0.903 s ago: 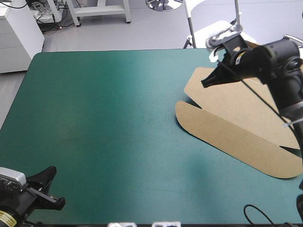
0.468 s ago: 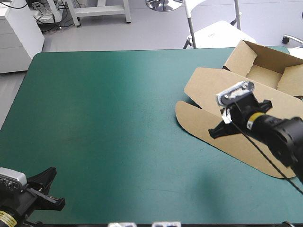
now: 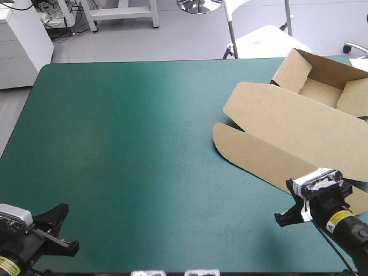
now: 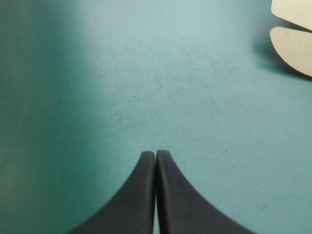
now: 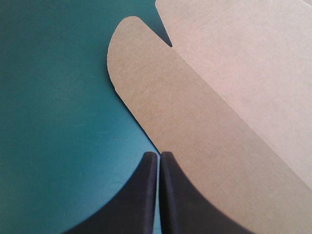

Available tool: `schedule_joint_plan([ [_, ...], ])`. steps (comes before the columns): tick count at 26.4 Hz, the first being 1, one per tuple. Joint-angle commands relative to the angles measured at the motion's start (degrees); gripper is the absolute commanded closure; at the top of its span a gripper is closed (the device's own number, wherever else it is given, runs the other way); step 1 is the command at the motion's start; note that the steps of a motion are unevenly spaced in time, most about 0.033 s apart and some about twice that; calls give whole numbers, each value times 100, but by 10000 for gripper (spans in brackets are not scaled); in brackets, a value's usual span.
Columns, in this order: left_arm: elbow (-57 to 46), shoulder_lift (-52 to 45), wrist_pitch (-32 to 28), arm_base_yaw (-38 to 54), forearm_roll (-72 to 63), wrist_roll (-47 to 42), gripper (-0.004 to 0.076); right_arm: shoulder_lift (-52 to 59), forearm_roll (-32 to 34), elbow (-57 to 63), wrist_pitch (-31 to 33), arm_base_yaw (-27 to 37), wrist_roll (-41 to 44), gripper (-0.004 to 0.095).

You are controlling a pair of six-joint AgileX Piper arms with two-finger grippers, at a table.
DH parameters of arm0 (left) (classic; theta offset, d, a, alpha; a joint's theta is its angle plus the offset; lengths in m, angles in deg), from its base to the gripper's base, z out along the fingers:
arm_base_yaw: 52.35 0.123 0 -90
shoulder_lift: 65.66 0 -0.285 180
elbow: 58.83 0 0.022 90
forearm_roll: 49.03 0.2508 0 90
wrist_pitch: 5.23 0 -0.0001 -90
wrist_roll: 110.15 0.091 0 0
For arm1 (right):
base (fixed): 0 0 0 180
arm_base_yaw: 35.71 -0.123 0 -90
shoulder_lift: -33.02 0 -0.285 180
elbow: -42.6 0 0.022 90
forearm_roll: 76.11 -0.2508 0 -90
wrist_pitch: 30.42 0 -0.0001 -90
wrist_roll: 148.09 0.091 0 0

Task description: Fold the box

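The brown box (image 3: pixel 287 123) lies at the table's right side. Its tray (image 3: pixel 319 92) stands open with raised walls at the far right, and its lid lies flat toward the middle, ending in a rounded front flap (image 3: pixel 259 155). My right gripper (image 3: pixel 280 219) is shut and holds nothing, low near the front edge just off that flap. In the right wrist view, the right gripper (image 5: pixel 159 153) points along the rim of the flap (image 5: pixel 195 122). My left gripper (image 3: pixel 72 244) rests shut at the near left corner, far from the box. The left wrist view has the left gripper (image 4: pixel 156 152) over bare cover, with the flap's ends (image 4: pixel 292 44) far ahead.
The teal-green cover (image 3: pixel 126 144) stretches wide between the two arms. A white cabinet (image 3: pixel 20 43) stands beyond the far left corner, and a chair (image 3: pixel 259 34) stands behind the table's far edge.
My right arm has swung from over the tray at the far right across the lid to the near right edge, uncovering the tray. The left arm and the box have not moved.
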Motion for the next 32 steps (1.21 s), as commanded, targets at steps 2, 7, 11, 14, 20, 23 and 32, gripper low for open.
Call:
schedule_joint_plan([
  [2, 140, 89, -308, -24, 23, 4, 734, 633, 50, 185, -185, -2, 88, 908],
  [7, 140, 89, 123, -24, 36, 4, 734, 1234, 75, 335, 303, -2, 315, 908],
  [11, 140, 89, 268, -24, 45, 4, 734, 1458, 111, 335, 697, -2, 315, 908],
  [14, 140, 89, 258, -24, 45, 4, 734, 1483, 212, 335, 963, -2, 315, 908],
  [20, 140, 89, 269, -24, 45, 4, 734, 1508, 257, 503, 1040, -2, 326, 908],
  [23, 140, 89, 269, -24, 45, 4, 734, 1508, 257, 503, 1040, -2, 326, 908],
  [32, 140, 89, 456, -24, 45, 4, 734, 1508, 257, 503, 1040, -2, 326, 908],
])
